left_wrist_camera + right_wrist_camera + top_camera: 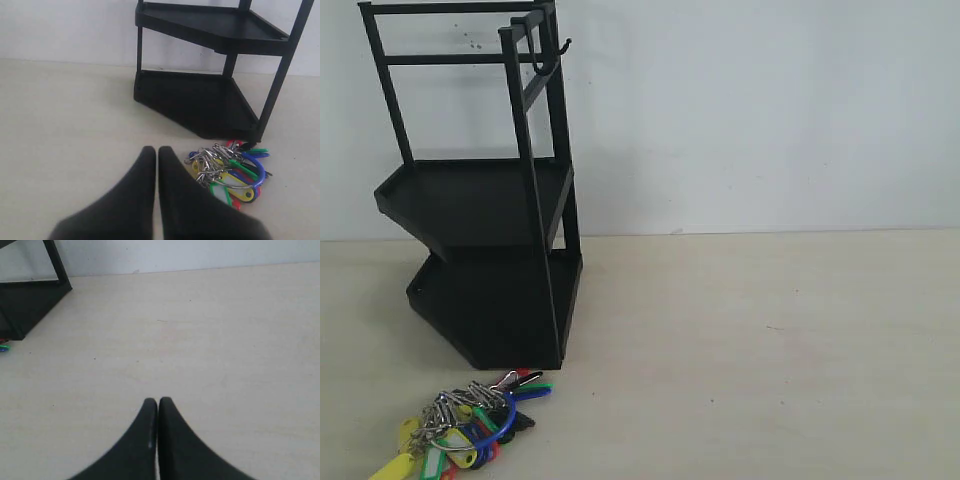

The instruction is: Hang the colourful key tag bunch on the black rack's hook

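Note:
The colourful key tag bunch point(465, 425) lies flat on the table just in front of the black rack point(485, 250), its blue loop on top. The same bunch point(231, 172) shows in the left wrist view, well ahead and to the right of my left gripper point(157, 150), which is shut and empty. At the rack's top rail, the small J-shaped hook point(555, 55) hangs bare. My right gripper point(158, 401) is shut over bare table, well away from the rack's lower tray point(25, 305); a sliver of the bunch point(4, 346) peeks in at that view's edge. Neither gripper appears in the exterior view.
A pale wooden table point(770, 350) stretches to the right of the rack. A white wall point(770, 110) stands directly behind the rack and the table.

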Robot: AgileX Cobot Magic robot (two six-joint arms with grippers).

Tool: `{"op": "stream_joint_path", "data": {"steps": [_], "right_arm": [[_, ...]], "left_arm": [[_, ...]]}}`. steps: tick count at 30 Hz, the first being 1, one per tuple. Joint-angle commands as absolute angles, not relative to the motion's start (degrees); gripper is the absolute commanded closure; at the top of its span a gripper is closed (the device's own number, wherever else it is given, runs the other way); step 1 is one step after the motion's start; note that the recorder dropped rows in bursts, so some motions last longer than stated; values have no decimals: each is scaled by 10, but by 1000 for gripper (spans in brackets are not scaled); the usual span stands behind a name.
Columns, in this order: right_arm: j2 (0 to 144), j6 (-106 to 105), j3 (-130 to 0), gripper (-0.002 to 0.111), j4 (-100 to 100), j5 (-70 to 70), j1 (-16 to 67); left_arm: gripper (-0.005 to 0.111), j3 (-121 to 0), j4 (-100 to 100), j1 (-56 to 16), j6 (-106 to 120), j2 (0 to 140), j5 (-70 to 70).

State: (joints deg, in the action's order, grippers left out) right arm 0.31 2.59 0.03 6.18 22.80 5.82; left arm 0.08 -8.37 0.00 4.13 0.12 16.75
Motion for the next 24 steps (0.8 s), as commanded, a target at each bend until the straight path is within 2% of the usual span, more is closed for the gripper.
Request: {"op": "stream_joint_path", "data": {"steps": [1, 9, 11, 20, 24], "right_arm": [[0, 22, 0, 108, 58, 229, 56], [0, 21, 0, 108, 56, 226, 56], [0, 13, 0, 108, 56, 187, 56], [0, 14, 0, 108, 56, -80, 56], [0, 66, 0, 108, 56, -338, 56]], "left_arm": [[102, 0, -81, 0, 43, 0, 163], [102, 0, -81, 0, 43, 0, 163], [102, 0, -81, 0, 43, 0, 163], [102, 0, -81, 0, 43, 0, 163], [102, 0, -81, 0, 43, 0, 163]]}}
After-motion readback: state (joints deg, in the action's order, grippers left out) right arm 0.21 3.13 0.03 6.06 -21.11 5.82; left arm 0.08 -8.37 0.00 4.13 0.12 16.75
